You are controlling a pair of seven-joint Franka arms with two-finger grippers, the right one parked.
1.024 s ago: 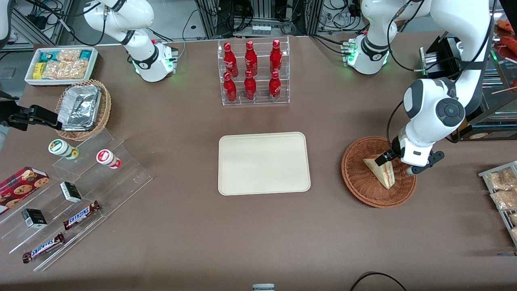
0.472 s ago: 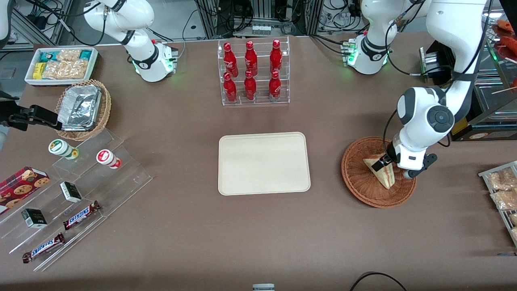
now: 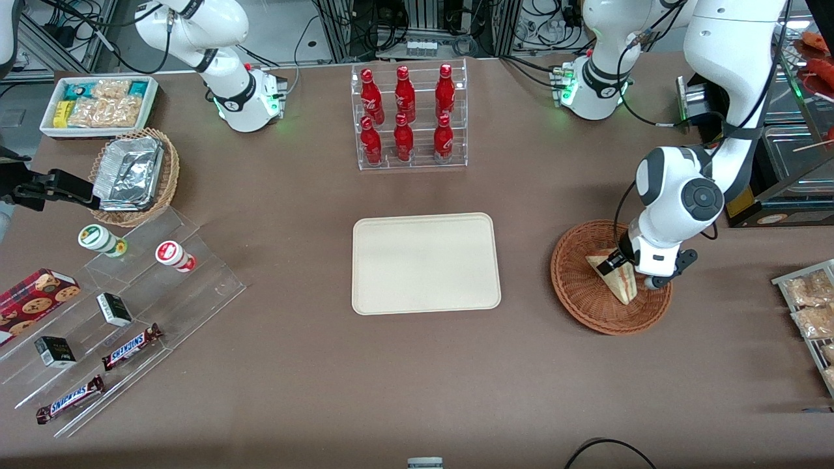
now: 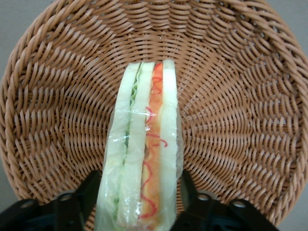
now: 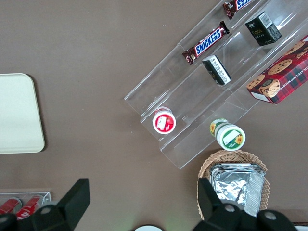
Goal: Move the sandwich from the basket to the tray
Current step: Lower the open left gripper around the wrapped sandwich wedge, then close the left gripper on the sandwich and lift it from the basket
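Sandwich (image 3: 616,277) sits in the basket (image 3: 580,293), wrapped in clear film, cut edge up w/ red, orange and green layers showing in the left wrist view (image 4: 144,144). Pincer (image 3: 629,270) is down inside the basket, right at the sandwich's wide end. Wrist cam: one black finger each side of the wedge (image 4: 91,192), both pads up against the film, so jaws are spread about as wide as the sandwich is thick and closed onto it. Sandwich rests on the wicker, tip pointing toward the front camera; can't tell if any of it is lifted off the weave. Basket (image 4: 240,96) stands on the brown surface (image 3: 391,378) toward the working arm's end.

Tray (image 3: 427,264) lies flat mid-surface, beside the basket and well apart from it, nothing on it. Clear rack of red bottles (image 3: 407,117) stands farther from the front camera than the tray. Toward the parked arm's end: tan wicker basket w/ foil containers (image 3: 133,176), white bin of snack packets (image 3: 98,104), clear stepped stand (image 3: 124,319) w/ two Snickers bars (image 3: 130,345), small dark boxes, two capped cups and a cookie box (image 3: 36,293). Bagged snacks (image 3: 808,299) at the working arm's edge.
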